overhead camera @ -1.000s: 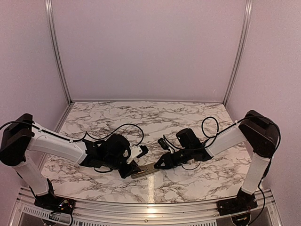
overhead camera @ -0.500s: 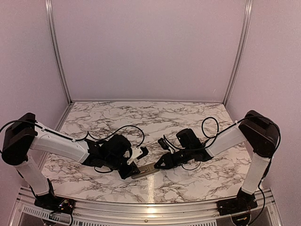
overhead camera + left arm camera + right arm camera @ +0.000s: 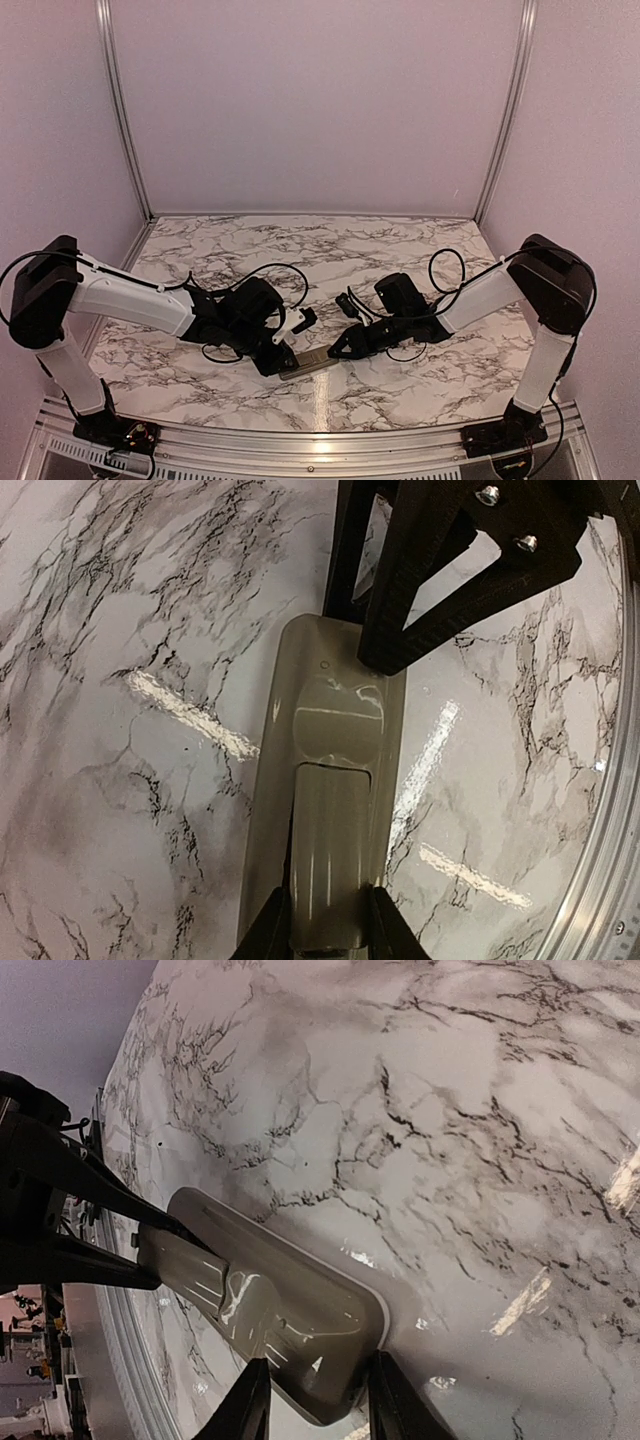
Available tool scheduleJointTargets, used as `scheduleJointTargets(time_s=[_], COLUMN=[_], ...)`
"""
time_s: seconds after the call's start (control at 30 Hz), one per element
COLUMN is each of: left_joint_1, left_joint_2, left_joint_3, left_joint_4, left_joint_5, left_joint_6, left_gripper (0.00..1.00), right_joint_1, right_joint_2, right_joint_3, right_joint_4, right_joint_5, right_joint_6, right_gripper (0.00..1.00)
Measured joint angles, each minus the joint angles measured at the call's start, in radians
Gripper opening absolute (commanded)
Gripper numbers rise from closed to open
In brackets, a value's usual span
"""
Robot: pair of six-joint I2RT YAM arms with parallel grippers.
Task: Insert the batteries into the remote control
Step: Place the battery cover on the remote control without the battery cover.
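Left side: the left arm (image 3: 130, 305) reaches low across the marble-patterned counter (image 3: 330, 250) toward the centre near edge. The left end effector (image 3: 277, 362) is only narrowly open. In its wrist view both fingers (image 3: 265, 935) press against the long sides of the remote control's battery cover at its near end, one on each side. Grip confirmed.

Centre: the remote control lies lengthwise between the two arms with its greyish back side facing up. A raised, rounded panel shows along the back and no buttons are visible. It sits low at the counter surface. Whether it rests fully on the counter or is held just clear of it cannot be determined.

Right side: the right arm (image 3: 490, 290) reaches in from the opposite direction. The right end effector (image 3: 338, 350) is likewise narrowly open. Its fingers (image 3: 248, 1405) straddle the remote's other end and bear on both edges. Grip confirmed.

The two end effectors face each other tip to tip, close together but apart, with the remote spanning the gap.
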Motion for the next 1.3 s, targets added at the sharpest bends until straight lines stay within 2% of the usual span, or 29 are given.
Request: scheduleJointTargets(time_s=[0.23,0.43,0.87,1.3], left_joint_1=[0.005,0.005,0.005,-0.003], left_joint_2=[0.006,0.014,0.025,0.039], left_joint_3=[0.000,0.013,0.037,0.050], left_joint_4=[0.000,-0.014,-0.045,-0.027], left_joint_5=[0.027,0.025,0.017,0.005], left_joint_6=[-0.014,-0.018,0.000,0.013], left_gripper=[0.06,0.10,0.31,0.47], right_joint_1=[0.000,0.000,0.000,0.001], right_joint_2=[0.000,0.000,0.000,0.000], right_joint_3=[0.000,0.000,0.000,0.000], right_joint_4=[-0.001,0.000,-0.001,-0.004], right_joint_5=[0.000,0.000,0.000,-0.010], right_joint_6=[0.000,-0.001,-0.003,-0.004], right_gripper=[0.32,0.32,0.32,0.33])
